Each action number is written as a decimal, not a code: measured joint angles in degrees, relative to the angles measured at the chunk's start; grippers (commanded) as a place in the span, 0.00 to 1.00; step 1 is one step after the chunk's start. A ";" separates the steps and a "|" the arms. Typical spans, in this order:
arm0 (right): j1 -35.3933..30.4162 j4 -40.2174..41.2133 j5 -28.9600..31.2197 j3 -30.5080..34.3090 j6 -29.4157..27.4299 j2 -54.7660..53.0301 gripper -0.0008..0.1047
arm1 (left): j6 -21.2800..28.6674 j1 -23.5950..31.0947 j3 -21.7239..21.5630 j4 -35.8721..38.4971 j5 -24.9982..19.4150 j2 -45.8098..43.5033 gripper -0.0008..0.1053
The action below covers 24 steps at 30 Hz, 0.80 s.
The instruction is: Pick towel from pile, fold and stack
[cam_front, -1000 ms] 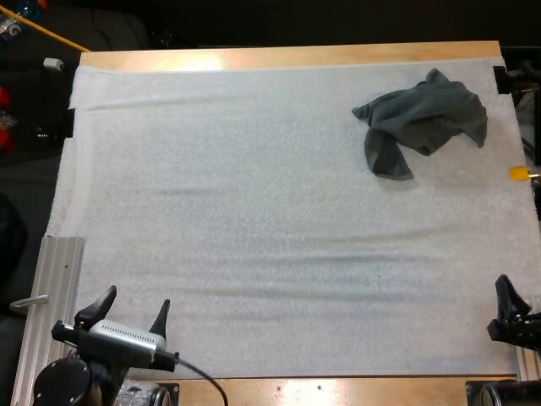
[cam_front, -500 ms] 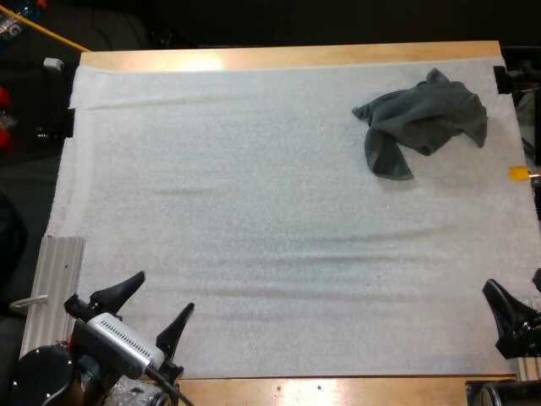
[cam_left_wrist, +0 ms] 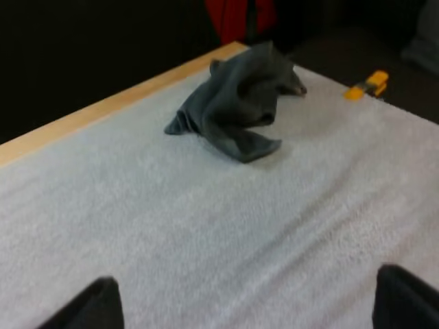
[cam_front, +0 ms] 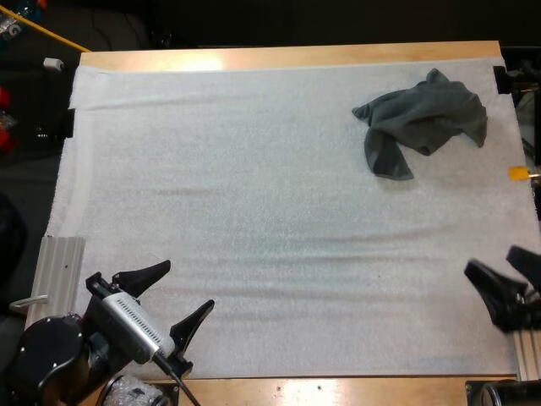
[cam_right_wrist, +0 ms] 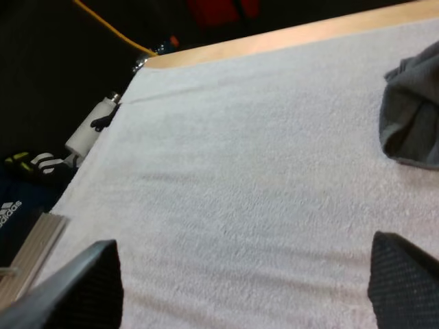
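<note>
Reach spread-open right hand (cam_front: 489, 259) to crumpled dark grey-green towel (cam_front: 423, 118), pinch one loose corner; ready likewise-spread left hand (cam_front: 182, 292).

A crumpled towel (cam_front: 423, 121) is seen at the mat's (cam_front: 254, 211) far right. The left end effector (cam_front: 188, 286) and right end effector (cam_front: 489, 260) are spread open at its near corners.

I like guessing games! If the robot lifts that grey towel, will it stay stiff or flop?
Probably floppy: the towel lies crumpled in soft folds, so it would likely droop from wherever it is pinched. It should not roll; pushed, it would likely bunch up on the textured mat.
</note>
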 measured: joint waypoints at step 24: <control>-0.03 -31.45 11.25 0.00 28.72 41.46 0.68 | -0.05 0.00 0.00 0.00 0.00 0.39 0.67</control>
